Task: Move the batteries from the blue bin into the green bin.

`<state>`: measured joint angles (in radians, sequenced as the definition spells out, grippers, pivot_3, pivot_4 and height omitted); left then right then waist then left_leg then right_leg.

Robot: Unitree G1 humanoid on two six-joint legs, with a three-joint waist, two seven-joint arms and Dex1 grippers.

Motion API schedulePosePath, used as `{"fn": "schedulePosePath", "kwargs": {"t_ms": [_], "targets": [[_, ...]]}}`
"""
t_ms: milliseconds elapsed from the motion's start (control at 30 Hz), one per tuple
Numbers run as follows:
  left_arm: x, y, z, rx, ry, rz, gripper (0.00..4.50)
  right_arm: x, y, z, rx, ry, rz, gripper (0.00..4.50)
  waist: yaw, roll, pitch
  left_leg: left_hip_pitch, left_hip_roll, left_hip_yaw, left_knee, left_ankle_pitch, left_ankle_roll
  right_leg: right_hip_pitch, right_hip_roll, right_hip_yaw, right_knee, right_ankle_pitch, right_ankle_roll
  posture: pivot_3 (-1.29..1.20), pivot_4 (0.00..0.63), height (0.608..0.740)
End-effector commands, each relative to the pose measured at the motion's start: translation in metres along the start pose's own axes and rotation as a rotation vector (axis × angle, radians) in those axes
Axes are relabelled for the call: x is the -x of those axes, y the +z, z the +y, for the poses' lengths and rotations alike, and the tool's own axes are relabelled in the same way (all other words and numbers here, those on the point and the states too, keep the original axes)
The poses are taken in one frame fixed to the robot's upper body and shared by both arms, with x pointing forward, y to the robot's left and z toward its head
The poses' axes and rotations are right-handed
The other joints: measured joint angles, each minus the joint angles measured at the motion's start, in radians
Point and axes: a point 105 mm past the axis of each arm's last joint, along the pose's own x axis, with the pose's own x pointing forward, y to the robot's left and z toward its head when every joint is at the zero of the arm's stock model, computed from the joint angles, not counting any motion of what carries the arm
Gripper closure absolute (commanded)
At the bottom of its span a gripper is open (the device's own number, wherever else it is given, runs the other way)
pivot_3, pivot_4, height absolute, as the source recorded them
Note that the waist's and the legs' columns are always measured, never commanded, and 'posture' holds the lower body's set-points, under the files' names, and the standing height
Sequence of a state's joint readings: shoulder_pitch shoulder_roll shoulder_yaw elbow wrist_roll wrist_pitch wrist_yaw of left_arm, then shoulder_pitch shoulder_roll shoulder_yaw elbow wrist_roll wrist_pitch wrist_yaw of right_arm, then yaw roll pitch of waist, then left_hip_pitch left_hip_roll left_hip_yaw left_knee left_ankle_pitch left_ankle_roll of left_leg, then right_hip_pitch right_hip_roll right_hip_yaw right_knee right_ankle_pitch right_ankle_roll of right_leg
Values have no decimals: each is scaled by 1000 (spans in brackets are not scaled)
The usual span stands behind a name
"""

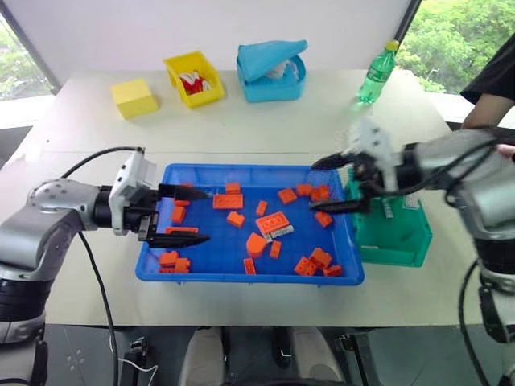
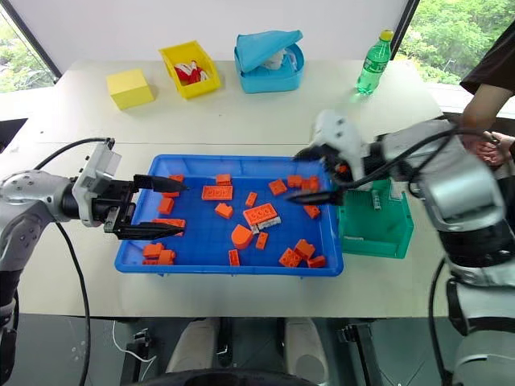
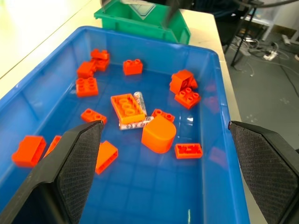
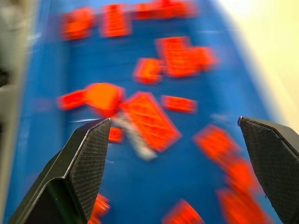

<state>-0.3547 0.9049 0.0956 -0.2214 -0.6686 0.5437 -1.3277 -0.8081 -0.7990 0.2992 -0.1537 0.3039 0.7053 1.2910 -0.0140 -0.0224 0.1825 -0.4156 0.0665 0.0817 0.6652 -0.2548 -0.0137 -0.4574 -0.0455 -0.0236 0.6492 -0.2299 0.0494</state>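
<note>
**Batteries wedged among bricks: small, smooth, likely to roll**

Two batteries point(image 3: 135, 114) lie near the middle of the blue bin point(image 1: 153, 269), one along the long edge of a flat orange plate point(image 3: 127, 108), the other crosswise at its near end, touching a rounded orange block point(image 3: 159, 133). One more battery point(image 2: 376, 199) already lies in the green bin point(image 2: 376, 237), which sits just beside the blue bin's right side.

The left gripper point(image 1: 193, 215) hovers over the bin's left end, fingers spread, holding nothing. The right gripper point(image 1: 342, 183) hangs over the right end, near the green bin, also spread wide and empty.

The batteries look stiff and smooth, probably dense for their size, so they should not crush but may slip or roll on the slick plastic floor. The best hold is likely across the middle of the barrel, fingers on either side of its length. The crowding bricks leave little room; the plate and the rounded block may get nudged or caught with a battery.
</note>
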Motion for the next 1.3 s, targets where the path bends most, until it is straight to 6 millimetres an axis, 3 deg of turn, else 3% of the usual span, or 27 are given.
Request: {"fn": "schedulePosePath", "kwargs": {"t_ms": [33,300,567,667,833,900,1067,1300], "targets": [[5,13,-4,-49,20,-9,0,-22,-7,-8,112,72,67,29,1,0,0,0,0,0,0,0,0,0,0,0,0,0,0,0,150,736],[13,16,-10,-46,86,-4,0,-68,-16,-19,151,184,108,29,-2,0,0,-1,0,0,0,0,0,-1,0,-1,1,0,0,0,150,736],[19,15,-13,-36,135,-3,0,-79,-21,-16,158,253,110,29,1,0,0,-1,0,0,1,0,0,0,0,-1,1,0,0,0,150,736],[19,15,-13,-35,145,-5,0,-79,-22,-14,153,268,105,763,0,0,0,-1,0,0,1,0,0,0,0,-2,1,0,0,0,150,736],[18,14,-12,-32,147,-7,0,-74,-10,-14,136,276,59,3253,-1,0,0,0,0,0,0,0,0,0,0,-2,1,0,0,0,150,736],[18,14,-10,-33,147,-7,0,-71,1,-15,120,268,23,3901,-1,0,0,0,0,0,0,0,0,1,0,-2,1,0,0,0,150,736],[16,17,-6,-42,142,-19,0,-73,25,-19,93,243,-48,3901,-1,0,0,0,0,0,0,0,0,0,0,-2,2,0,0,0,150,736],[17,16,-3,-39,131,-10,0,-83,35,-20,119,178,-52,3901,0,0,0,0,0,0,0,0,0,0,0,-2,2,0,0,0,150,736]]}}
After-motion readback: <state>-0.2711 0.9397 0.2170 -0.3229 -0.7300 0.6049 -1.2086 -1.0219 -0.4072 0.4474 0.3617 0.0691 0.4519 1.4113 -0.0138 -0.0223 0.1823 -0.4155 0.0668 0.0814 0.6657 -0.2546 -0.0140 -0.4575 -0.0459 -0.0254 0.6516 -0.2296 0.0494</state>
